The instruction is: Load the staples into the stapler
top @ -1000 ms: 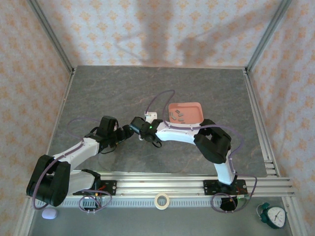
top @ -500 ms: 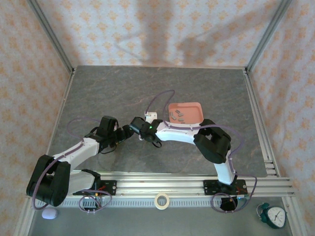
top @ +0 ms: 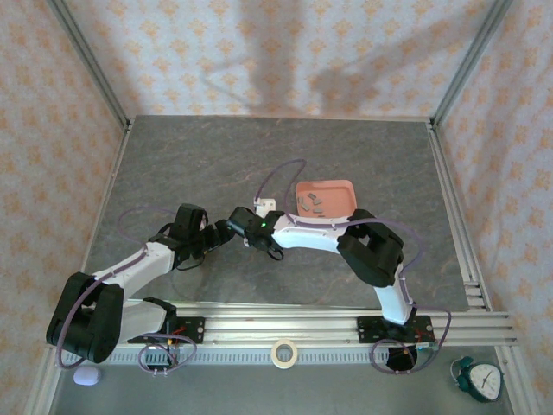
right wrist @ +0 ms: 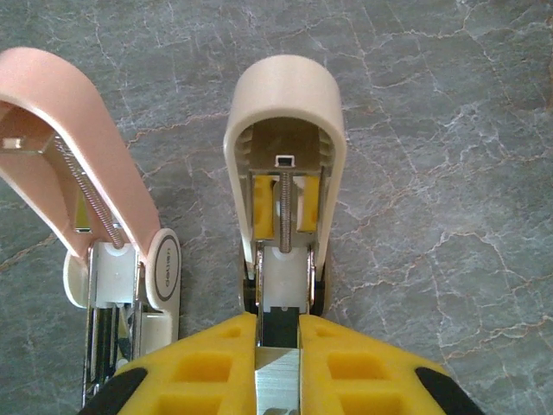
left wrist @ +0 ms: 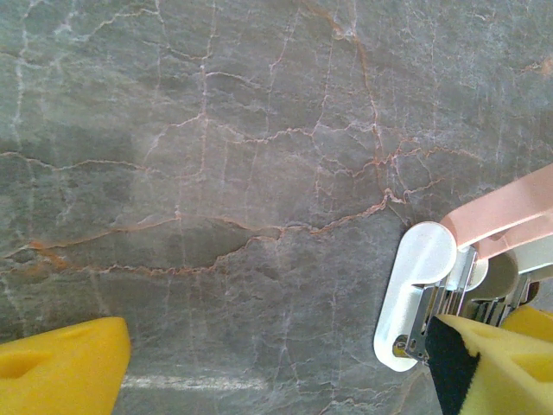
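Landmark: the pink tray [top: 345,186] is your reference. It sits shallow on the grey marbled table [top: 216,156].
Stapler [right wrist: 285,112], place: you find it left of the tray and a little nearer the arm bases, between the two grippers. Whether it rests on the table or hangs just above it cannot be told.
Stapler, long axis: in your right wrist view the cream body runs straight out from the fingers. Its rounded end points away from them, and its open channel and spring rod face the camera.
Pink lid [right wrist: 60,121]: it is hinged open and lies alongside the body with its spring exposed. Its rounded tip also points away from the fingers and splays slightly outward.
Right gripper [right wrist: 278,324]: it is clamped narrow on a strip of staples at the stapler's open channel, with the metal strip showing between the yellow fingers.
Left gripper [left wrist: 276,354]: the jaws are spread wide and hold nothing. One finger sits just beside the stapler's white base, and you cannot tell whether they touch.
Staples [top: 311,203]: several dark grey strips lie loose inside the tray, apart from the stapler.
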Robot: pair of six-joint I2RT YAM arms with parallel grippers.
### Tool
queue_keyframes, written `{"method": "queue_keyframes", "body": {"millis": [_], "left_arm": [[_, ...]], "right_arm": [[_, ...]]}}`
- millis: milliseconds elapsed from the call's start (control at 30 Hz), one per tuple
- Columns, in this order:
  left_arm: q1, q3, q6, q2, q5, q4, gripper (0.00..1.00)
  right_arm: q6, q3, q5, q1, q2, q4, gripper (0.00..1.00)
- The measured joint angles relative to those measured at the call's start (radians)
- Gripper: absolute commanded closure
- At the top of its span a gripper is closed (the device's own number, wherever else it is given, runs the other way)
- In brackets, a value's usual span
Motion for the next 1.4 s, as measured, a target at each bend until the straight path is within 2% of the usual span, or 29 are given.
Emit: {"method": "queue_keyframes", "body": {"millis": [1400], "left_arm": [[0.0, 0.0, 0.017, 0.0, 0.001, 0.0, 0.11]], "right_arm": [[-0.042, 0.019, 0.028, 0.001, 0.001, -0.054, 0.84]]}}
